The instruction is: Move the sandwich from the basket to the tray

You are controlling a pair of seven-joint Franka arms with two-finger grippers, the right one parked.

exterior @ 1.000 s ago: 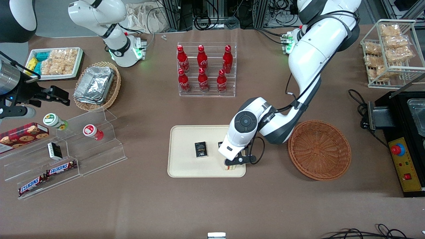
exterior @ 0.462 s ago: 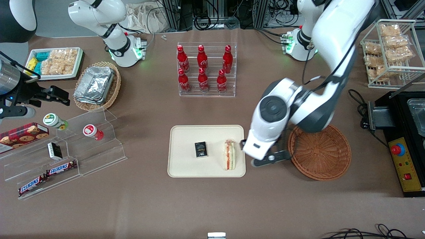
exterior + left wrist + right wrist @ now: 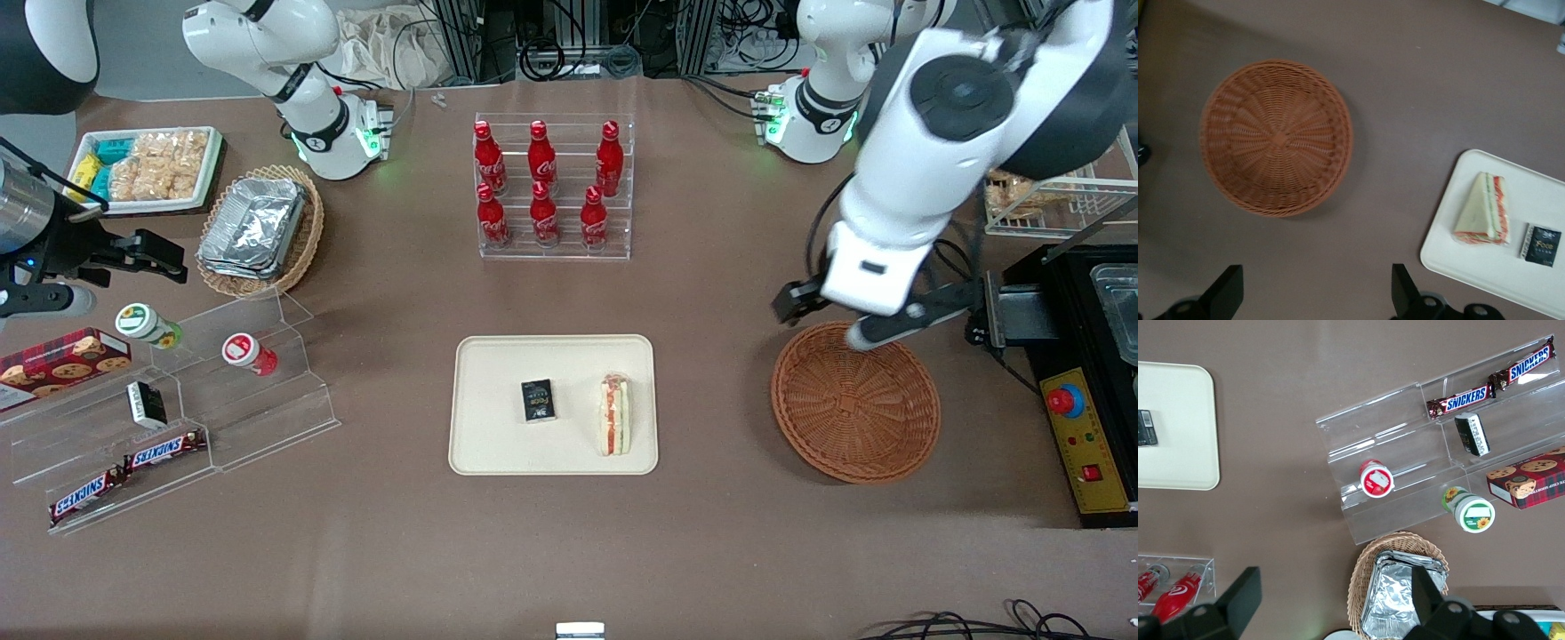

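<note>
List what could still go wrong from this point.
1. The sandwich lies on the tray close to its rim on the basket side; a bump to the tray could tip it off.
2. The open, empty gripper hangs above the basket's rim with cables close by; a careless retreat might snag them or knock the basket.

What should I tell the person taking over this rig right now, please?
Gripper: open, holding nothing, raised over the basket's rim farthest from the front camera.
Sandwich: lying on the tray, beside a small black packet, at the tray end nearest the basket.
Basket: holds nothing.
Done: sandwich is out of the basket and on the tray.
Left: nothing for the task itself; at most, parking the arm.
</note>
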